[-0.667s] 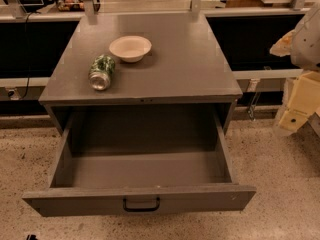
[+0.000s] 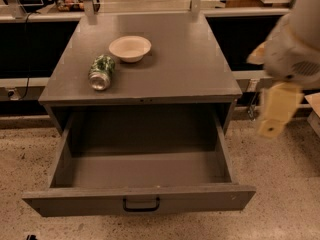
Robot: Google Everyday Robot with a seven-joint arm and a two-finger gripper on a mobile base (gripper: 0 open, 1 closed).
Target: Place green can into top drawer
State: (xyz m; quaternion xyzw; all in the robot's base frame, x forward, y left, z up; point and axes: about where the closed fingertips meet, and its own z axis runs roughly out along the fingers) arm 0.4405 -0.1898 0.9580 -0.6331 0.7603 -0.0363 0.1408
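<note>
The green can (image 2: 101, 72) lies on its side on the grey cabinet top (image 2: 190, 69), at the left, with one silver end facing me. The top drawer (image 2: 142, 171) is pulled fully out below and nothing lies inside it; its front panel carries a small black handle (image 2: 141, 204). My gripper (image 2: 276, 109) hangs at the right edge of the view, beside the cabinet's right side and well away from the can. It holds nothing.
A cream-white bowl (image 2: 130, 48) stands on the cabinet top just behind and right of the can. Dark shelving and a rail run behind the cabinet. Speckled floor (image 2: 290, 174) surrounds the open drawer.
My arm and gripper have moved left, further into view towards the cabinet's right side. The can, bowl and drawer have not moved.
</note>
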